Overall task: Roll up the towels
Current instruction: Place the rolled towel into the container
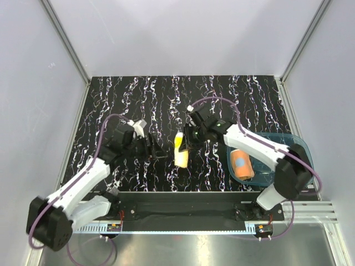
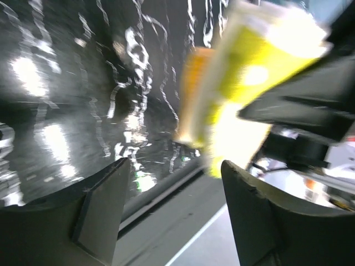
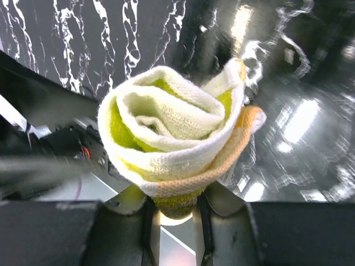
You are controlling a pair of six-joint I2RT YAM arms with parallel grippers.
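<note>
Right pincer (image 3: pixel 175 221): pinching the rolled yellow towel (image 3: pixel 172 138) by its end, at the middle of the worktop (image 1: pixel 138 100).
Left pincer (image 2: pixel 172 191): spread wide, empty, just left of the roll.
Orange towel (image 1: pixel 242 164): rolled, lying in the blue tray (image 1: pixel 288 141), right.
Step, as judged: stand the yellow roll on the middle of the worktop and let it go.

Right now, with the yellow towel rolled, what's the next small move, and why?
Probably stand the roll on the worktop with the right arm. Its jaws are clamped on the rolled yellow towel, the left jaws stand open and clear of it, and the rolled orange towel lies in the blue tray.
</note>
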